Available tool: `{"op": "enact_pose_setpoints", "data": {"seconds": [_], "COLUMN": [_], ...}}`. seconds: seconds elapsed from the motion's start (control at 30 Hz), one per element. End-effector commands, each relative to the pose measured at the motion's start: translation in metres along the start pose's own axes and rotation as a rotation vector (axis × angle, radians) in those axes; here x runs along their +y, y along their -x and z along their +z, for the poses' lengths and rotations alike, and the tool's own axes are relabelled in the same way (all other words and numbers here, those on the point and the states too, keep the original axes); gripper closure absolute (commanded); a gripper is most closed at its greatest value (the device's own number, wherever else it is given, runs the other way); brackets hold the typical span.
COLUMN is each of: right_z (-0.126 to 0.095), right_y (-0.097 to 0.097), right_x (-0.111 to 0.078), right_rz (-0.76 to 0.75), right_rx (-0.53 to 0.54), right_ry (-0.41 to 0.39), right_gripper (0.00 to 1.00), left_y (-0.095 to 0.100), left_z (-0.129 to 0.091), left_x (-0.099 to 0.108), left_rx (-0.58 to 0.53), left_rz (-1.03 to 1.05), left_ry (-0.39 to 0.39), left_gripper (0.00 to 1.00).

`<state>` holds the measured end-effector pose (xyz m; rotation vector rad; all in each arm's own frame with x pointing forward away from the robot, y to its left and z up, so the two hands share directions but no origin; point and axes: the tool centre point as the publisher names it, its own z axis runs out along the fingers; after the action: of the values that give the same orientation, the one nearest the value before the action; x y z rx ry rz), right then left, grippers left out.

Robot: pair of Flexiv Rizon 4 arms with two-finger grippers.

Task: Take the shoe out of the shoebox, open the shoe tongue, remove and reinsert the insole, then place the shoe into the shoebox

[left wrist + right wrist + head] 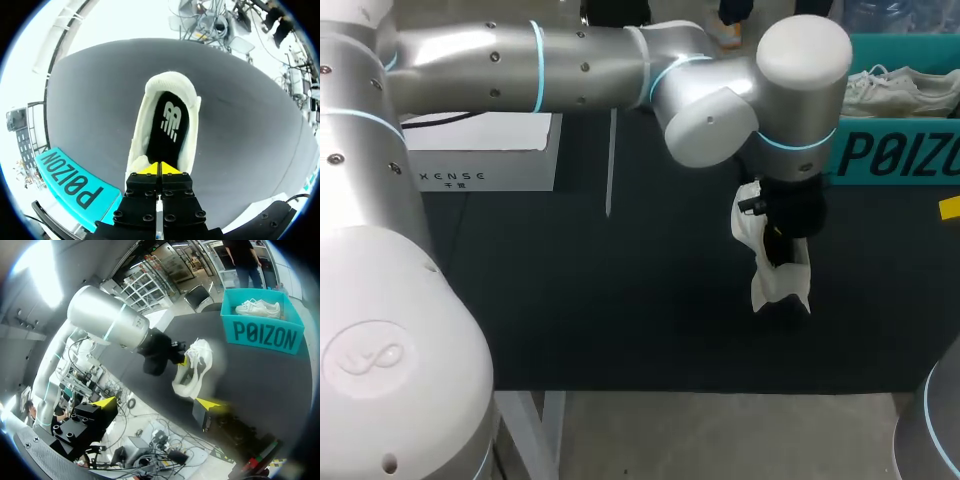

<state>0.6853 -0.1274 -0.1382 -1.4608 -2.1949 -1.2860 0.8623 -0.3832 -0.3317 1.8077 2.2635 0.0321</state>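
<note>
Inside teal shoebox (892,156), one white shoe (900,90).

Setting: robotics laboratory, manipulation test station.
Evidence: two silver jointed robot arms with lit cyan joint rings, the left arm (520,55) spanning a dark matte worktop (600,300), the right arm (938,425) at its near corner. Trial props: teal shoebox (895,155) holding a second sneaker (900,90), a white carton (485,150), and a white shoe (775,275) clamped in the left pincer (160,169).

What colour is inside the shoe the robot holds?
Black insole with a white logo. The left wrist view shows it best.
</note>
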Motion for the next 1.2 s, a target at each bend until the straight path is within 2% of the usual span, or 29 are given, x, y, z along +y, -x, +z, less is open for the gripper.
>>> {"op": "enact_pose_setpoints", "data": {"seconds": [0.03, 0.2, 0.33, 0.47, 0.63, 0.87, 1.03, 1.2], "right_z": [-0.003, -0.003, -0.003, -0.003, -0.003, -0.003, -0.003, -0.003], "right_y": [-0.006, -0.006, -0.006, -0.006, -0.006, -0.006, -0.006, -0.006], "right_x": [-0.010, -0.010, -0.010, -0.010, -0.010, -0.010, -0.010, -0.010], "right_rz": [0.000, 0.000, 0.000, 0.000, 0.000, 0.000, 0.000, 0.000], "right_rx": [-0.013, -0.013, -0.013, -0.013, -0.013, -0.013, -0.013, -0.013], "right_ry": [0.016, 0.016, 0.016, 0.016, 0.016, 0.016, 0.016, 0.016], "right_gripper": [0.00, 0.00, 0.00, 0.00, 0.00, 0.00, 0.00, 0.00], "left_y": [-0.012, -0.014, -0.003, 0.008, 0.019, 0.023, 0.024, 0.018], "left_z": [-0.018, -0.049, -0.074, -0.081, -0.065, -0.019, 0.003, 0.012], "left_x": [-0.005, 0.002, 0.012, 0.028, 0.046, 0.063, 0.066, 0.059], "left_rx": [-0.036, -0.093, -0.129, -0.141, -0.122, -0.083, -0.077, -0.075], "left_rz": [-0.021, -0.042, -0.019, -0.009, 0.001, 0.020, 0.015, 0.013], "left_ry": [0.023, 0.050, 0.090, 0.119, 0.120, 0.091, 0.081, 0.074], "left_gripper": [1.00, 1.00, 1.00, 1.00, 1.00, 1.00, 1.00, 1.00]}}
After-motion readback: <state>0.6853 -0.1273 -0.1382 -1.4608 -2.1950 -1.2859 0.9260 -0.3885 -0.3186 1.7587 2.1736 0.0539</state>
